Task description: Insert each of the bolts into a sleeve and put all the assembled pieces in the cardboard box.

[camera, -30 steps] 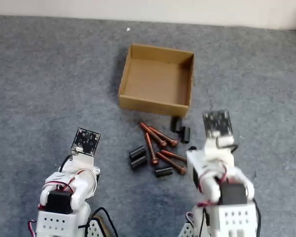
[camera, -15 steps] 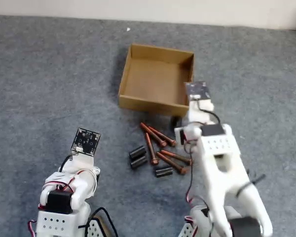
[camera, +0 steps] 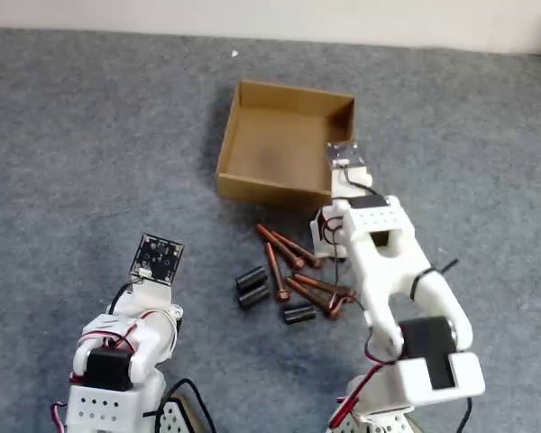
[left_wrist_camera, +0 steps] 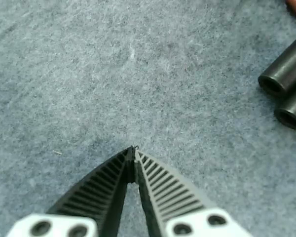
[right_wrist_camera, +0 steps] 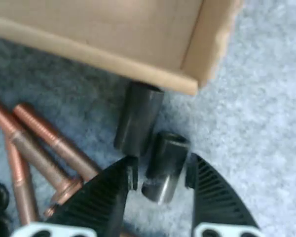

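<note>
Sleeve (right_wrist_camera: 165, 165) lying on the carpet (right_wrist_camera: 266, 98) by the box (right_wrist_camera: 89, 57) corner, sitting inside the right tool (right_wrist_camera: 160, 170), partly open, holding nothing. Long side pointing at the box, good for a squeeze across. Left tool (left_wrist_camera: 134, 150) shut, empty, far away

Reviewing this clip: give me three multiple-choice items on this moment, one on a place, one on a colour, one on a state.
1. The sleeve between the right jaws lies: A in the cardboard box; B on the carpet by the box's corner; C beside the left arm.
2. The bolts are: A blue; B white; C copper.
3. The left jaws are: A shut; B wide open; C holding a bolt.
Key: 1 B, it lies outside the box wall; 2 C, copper shanks; 3 A, the tips meet.
</note>
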{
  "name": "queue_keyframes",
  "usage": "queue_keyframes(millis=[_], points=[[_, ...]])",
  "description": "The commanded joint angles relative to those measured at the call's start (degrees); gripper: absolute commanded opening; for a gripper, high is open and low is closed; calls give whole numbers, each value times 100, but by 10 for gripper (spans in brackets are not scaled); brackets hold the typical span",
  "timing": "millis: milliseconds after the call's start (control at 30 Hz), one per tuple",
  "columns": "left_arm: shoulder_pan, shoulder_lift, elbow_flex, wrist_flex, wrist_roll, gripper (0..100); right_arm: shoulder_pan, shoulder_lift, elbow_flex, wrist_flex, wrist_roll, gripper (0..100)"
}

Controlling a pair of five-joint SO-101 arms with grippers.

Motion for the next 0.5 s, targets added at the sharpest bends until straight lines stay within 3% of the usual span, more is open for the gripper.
queue_keyframes(millis=[0, 233, 467], points=[[-22, -57, 127, 26, -70, 7, 75, 295, -444, -92, -44, 77], [-22, -57, 127, 26, -70, 7, 374, 708, -857, -22, -35, 4], [-22, -57, 127, 26, -70, 7, 567, -848, -637, 866, -26, 5]])
